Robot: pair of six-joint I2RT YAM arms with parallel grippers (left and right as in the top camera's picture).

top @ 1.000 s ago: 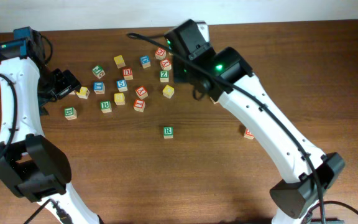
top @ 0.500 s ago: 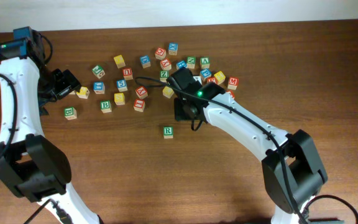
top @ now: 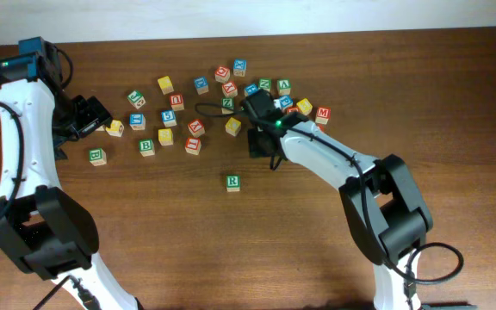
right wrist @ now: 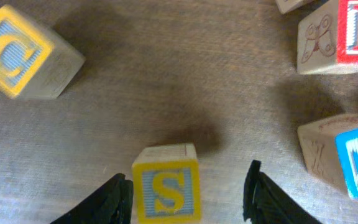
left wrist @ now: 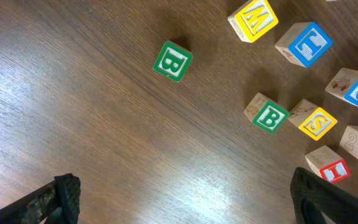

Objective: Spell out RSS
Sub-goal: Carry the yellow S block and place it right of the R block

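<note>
The green R block (top: 232,182) sits alone on the table, in front of the block cluster. In the right wrist view a yellow S block (right wrist: 166,190) stands on the wood between my open right gripper's (right wrist: 187,190) fingers, close to the left finger and not clamped. In the overhead view the right gripper (top: 257,138) is low over the cluster's middle and hides that block. Another yellow S block (left wrist: 317,122) lies next to a green B block (left wrist: 269,116) in the left wrist view. My left gripper (left wrist: 188,205) is open and empty at the far left (top: 91,114).
A yellow C block (right wrist: 27,53), a red block (right wrist: 353,31) and a blue block (right wrist: 353,155) stand round the right gripper. Several letter blocks (top: 196,103) are scattered across the back of the table. A lone green B block (left wrist: 172,61) lies by the left gripper.
The right arm has come down from high over the back of the table to low over the blocks, then shifted a little toward the cluster. The left arm has not moved.
</note>
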